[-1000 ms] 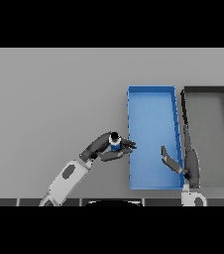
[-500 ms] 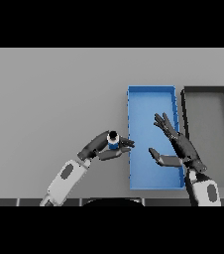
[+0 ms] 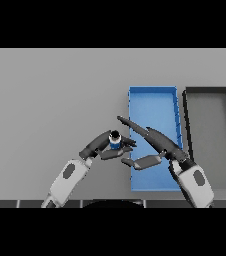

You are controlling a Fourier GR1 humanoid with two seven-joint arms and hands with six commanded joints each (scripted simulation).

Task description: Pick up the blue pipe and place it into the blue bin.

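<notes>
The blue pipe is a short upright cylinder with a dark top, just left of the blue bin. My left hand is shut on the pipe, fingers and thumb curled round it. My right hand is open, with straight fingers reaching left over the bin's left wall towards the pipe and its thumb spread below. Its fingertips end close beside the pipe. The pipe's lower part is hidden by my left hand.
A dark grey bin stands right of the blue one, parallel to it. Bare grey table stretches to the left and back.
My right hand has swung left from above the blue bin's right side to its left wall, close to the pipe. My left hand has kept hold of the pipe, barely moving.
</notes>
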